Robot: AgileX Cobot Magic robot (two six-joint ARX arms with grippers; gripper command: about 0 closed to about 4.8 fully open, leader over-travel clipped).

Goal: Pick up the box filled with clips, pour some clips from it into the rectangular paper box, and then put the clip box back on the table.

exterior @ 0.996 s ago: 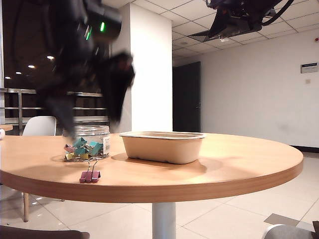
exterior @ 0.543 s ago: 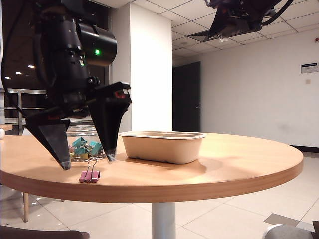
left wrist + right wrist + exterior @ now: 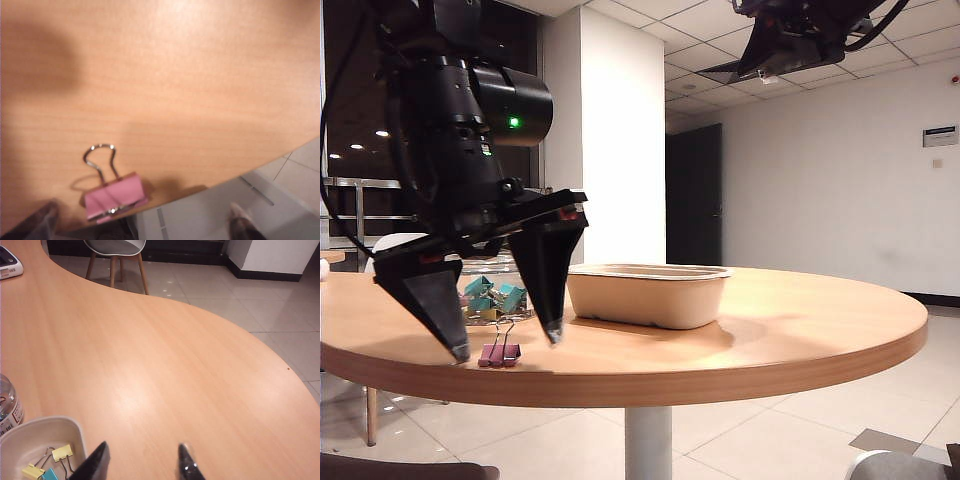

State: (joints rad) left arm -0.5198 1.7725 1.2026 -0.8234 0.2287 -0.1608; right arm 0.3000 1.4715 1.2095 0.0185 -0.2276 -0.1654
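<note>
The left gripper (image 3: 507, 345) has dropped lower, jaws wide, straddling the pink clip (image 3: 499, 354); right gripper (image 3: 141, 465) parted, empty.

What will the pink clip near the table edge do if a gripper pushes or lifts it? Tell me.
The pink clip looks small and light, so a push on the smooth table would probably slide it. It lies close to the rim and could drop off. Its thin wire handles may swing or slip when pinched. The open left gripper straddles it; the right gripper stays elsewhere, high above the table.
</note>
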